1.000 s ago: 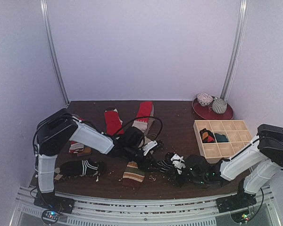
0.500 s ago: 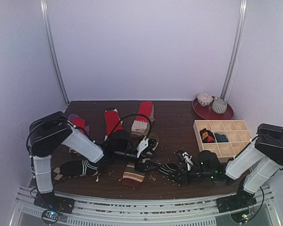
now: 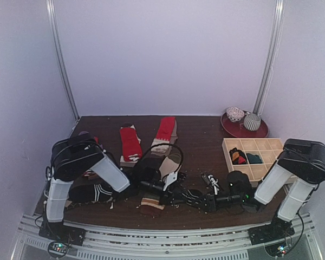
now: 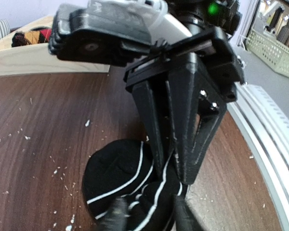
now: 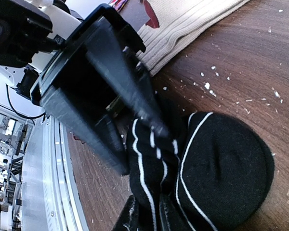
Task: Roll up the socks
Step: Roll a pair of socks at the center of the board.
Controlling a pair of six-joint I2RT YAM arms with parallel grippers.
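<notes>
1. Dark brown wood-grain surface (image 3: 206, 135) carries all items. Pale flecks (image 4: 87, 123) are scattered over it.
2. Near edge, middle: a beige fabric sock with red-brown-green bands (image 3: 151, 206) lies flat, close beside the left arm's wrist.
3. Near edge, just right of that: a bunched black fabric sock with thin white stripes (image 4: 120, 178) rests on the surface between the two tools. One end is rounded into a lump.
4. Right gripper (image 4: 173, 173): fingers pressed together on a raised fold of this bunched sock, tips pointing down at the surface.
5. Left gripper (image 4: 150, 217): fingers sit on either side of the same sock, and fabric fills the gap. Whether they press it cannot be told.
6. Near left corner: a second black striped sock (image 3: 95, 192) lies loose, touched by neither tool.
7. Towards the far edge, left of middle: two red fabric socks with beige cuffs (image 3: 131, 142) (image 3: 165, 130) lie flat side by side, well apart from the right tool.
8. Right edge: a pale wooden compartment tray (image 3: 254, 140). Two neighbouring compartments each hold a bundle, one dark with red and orange, one teal.
9. Far right corner: a round red plate (image 3: 242, 132) bearing two patterned balls.
</notes>
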